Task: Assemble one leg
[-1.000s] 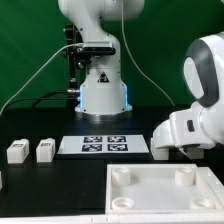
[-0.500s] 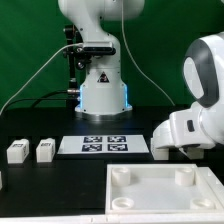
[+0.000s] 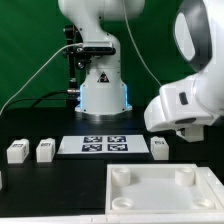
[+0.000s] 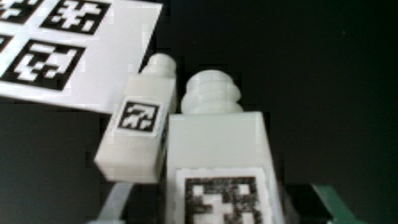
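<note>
In the wrist view my gripper [image 4: 217,203] is shut on a leg [image 4: 221,140], a white block with a peg end and a square marker; its jaws stand on either side of the block and hold it above the table. A second leg [image 4: 139,118] lies on the black table just beside it. That second leg also shows in the exterior view [image 3: 159,147], right of the marker board [image 3: 103,146]. In the exterior view the white hand [image 3: 185,105] hangs above it, and its fingers and the held leg show just below the hand. Two more legs [image 3: 16,151] [image 3: 44,150] stand at the exterior view's left.
The large white slab with corner sockets [image 3: 160,190] lies at the front right of the exterior view. The robot base [image 3: 100,90] stands behind the marker board, which also shows in the wrist view [image 4: 63,45], with cables at its left.
The hand has risen and shifted. It has uncovered the leg lying right of the marker board. The other parts have not moved.
</note>
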